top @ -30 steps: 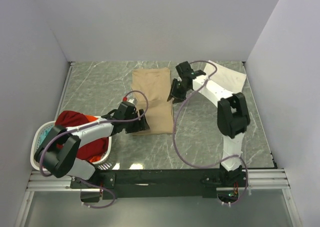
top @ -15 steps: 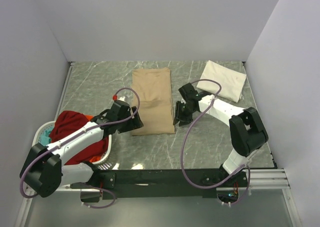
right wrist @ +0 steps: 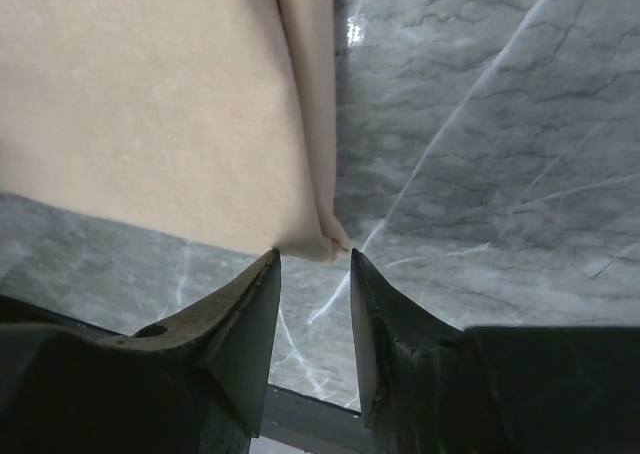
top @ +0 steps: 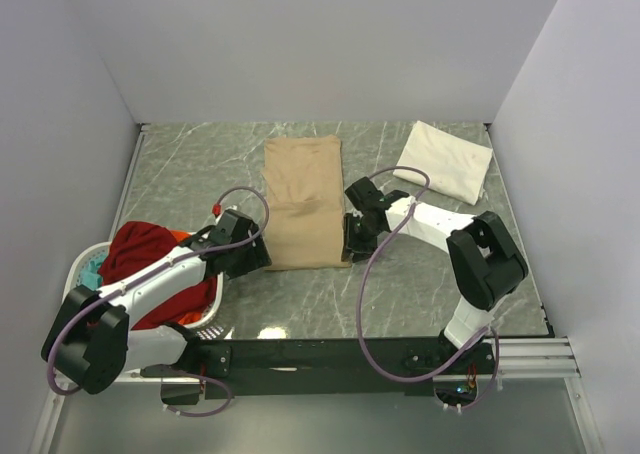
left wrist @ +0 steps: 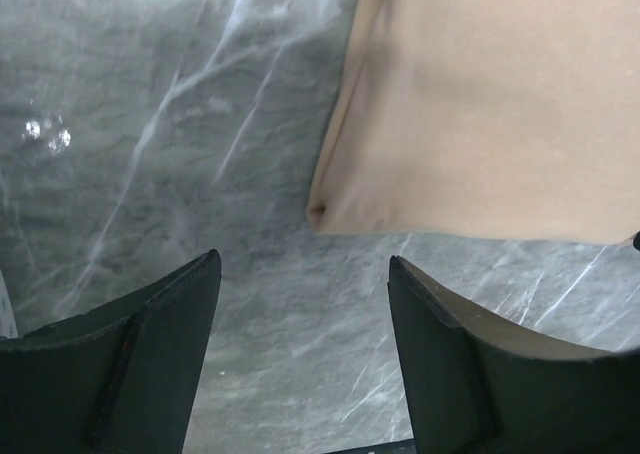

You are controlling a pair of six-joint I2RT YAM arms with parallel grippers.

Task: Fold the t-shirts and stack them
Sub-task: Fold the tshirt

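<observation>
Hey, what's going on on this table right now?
A robot is folding t-shirts. The tan shirt lies on the table as a long folded strip. The left gripper, open, hovers by its near left corner. The right gripper, jaws also apart, sits at the near right corner. Neither holds cloth. A folded cream shirt lies far right, and the basket at left holds a red shirt and others.

The tan t-shirt [top: 302, 202] is soft matt cloth (faintly creased); the table [top: 190, 164] glossy, marbled, stone-look.
</observation>
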